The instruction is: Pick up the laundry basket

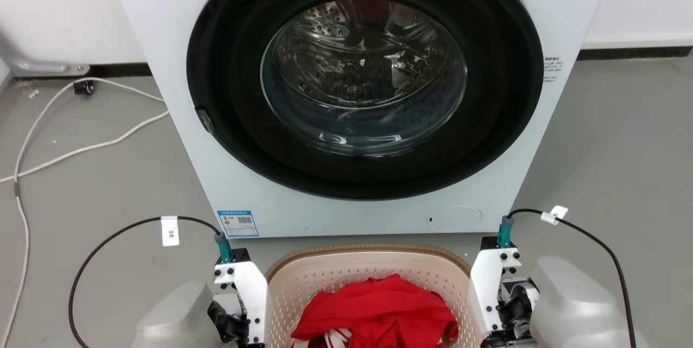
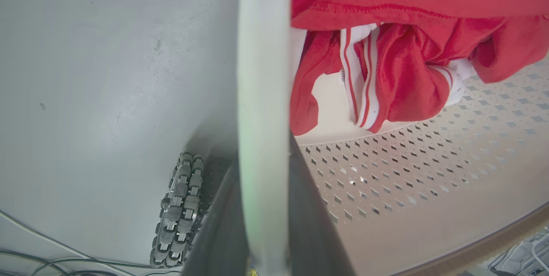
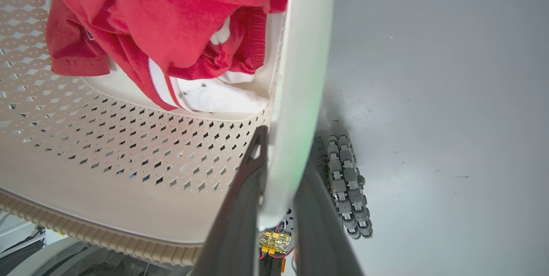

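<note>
We are looking at the laundry basket (image 1: 373, 251) sitting low and centred in the head view, just in front of the front-loading washing machine (image 1: 178, 120), whose round door is facing us. A red garment with white stripes (image 1: 379, 310) is lying bunched inside the basket.

We are gripping it at both sides. In the left wrist view the left gripper (image 2: 262, 190) is straddling the white side handle (image 2: 261, 74). One dark finger is inside the perforated wall and the other outside, and both are pressing against the plastic. In the right wrist view the right gripper (image 3: 286, 168) is doing the same on the opposite handle (image 3: 300, 74), its jaws pinching the strip between them.

Beyond the handles, the grey floor (image 1: 97, 185) is showing in both wrist views, along with one roller wheel of our base on each side (image 2: 178, 211) (image 3: 347, 186). White cables (image 1: 81, 148) are trailing across the floor to the washer's left.

We are judging the reach and the grasp as done. We cannot tell whether the basket is off the floor, so the raise itself is what is left.
</note>
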### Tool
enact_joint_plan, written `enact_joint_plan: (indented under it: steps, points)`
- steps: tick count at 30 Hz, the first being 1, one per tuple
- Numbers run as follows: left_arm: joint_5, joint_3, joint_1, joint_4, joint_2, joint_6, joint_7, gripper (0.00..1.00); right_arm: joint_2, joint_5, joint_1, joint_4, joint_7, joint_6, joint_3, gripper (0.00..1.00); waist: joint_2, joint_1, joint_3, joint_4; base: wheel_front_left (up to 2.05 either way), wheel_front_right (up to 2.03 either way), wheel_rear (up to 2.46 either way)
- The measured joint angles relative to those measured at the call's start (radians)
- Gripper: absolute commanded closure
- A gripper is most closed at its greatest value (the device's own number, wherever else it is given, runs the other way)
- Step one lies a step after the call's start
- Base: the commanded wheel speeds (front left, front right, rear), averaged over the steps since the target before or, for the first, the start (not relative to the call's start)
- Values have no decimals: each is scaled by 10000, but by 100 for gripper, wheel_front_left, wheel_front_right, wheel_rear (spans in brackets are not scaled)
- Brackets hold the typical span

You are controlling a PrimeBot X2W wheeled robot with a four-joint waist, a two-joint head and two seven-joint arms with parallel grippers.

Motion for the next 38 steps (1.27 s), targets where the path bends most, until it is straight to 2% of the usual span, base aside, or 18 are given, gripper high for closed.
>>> enact_joint_plan:
  steps: [17, 38]
  points:
    - [-213, -77, 458, 169, -102, -4, 21, 100, 31, -817, 601, -8, 462, 4, -1051, 100, 0, 2, -888, -70, 0, 0, 0]
    - [-263, -161, 437, 209, -102, -12, -272, 100, 31, -754, 606, -10, 362, 4, -1081, 100, 0, 3, -854, -58, 0, 0, 0]
